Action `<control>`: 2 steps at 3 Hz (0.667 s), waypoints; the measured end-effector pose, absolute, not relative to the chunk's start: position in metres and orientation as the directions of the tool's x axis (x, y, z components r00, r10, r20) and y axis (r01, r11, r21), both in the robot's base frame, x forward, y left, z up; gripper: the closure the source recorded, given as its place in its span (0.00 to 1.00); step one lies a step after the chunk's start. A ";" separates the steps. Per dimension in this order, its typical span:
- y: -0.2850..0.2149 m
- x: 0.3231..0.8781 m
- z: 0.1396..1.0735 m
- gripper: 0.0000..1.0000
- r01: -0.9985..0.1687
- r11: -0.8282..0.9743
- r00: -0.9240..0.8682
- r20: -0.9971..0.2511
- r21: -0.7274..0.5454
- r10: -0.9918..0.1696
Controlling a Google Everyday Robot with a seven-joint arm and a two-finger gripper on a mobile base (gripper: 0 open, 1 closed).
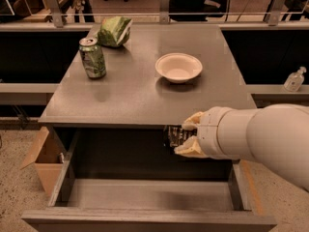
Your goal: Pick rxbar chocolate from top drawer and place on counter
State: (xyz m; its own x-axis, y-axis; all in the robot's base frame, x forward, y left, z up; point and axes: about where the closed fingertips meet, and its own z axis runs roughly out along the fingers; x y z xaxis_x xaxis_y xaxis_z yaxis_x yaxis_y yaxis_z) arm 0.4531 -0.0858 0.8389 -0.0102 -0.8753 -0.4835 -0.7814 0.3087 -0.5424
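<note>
My gripper [185, 137] is shut on the rxbar chocolate [176, 135], a small black wrapped bar with pale lettering. It holds the bar just in front of and slightly below the front edge of the counter [140, 88], above the open top drawer [149, 192]. The bar pokes out to the left of the pale fingers [192, 148]. The drawer's grey floor shows nothing lying on it. My white arm reaches in from the right.
On the counter stand a green can [92, 57] at the left, a green snack bag [115, 31] at the back left and a white bowl [178, 67] right of centre. A tan cardboard box [44, 158] sits on the floor left of the drawer.
</note>
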 end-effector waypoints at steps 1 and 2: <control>-0.057 0.456 0.875 1.00 -0.767 0.219 0.114 -0.464 -0.603 -0.878; -0.026 0.463 0.890 1.00 -0.767 0.132 0.220 -0.452 -0.628 -0.864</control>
State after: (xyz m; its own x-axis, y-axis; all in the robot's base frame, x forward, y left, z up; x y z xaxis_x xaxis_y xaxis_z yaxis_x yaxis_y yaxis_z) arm 0.4629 -0.0264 0.8901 0.2204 -0.8645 -0.4518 -0.7673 0.1324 -0.6275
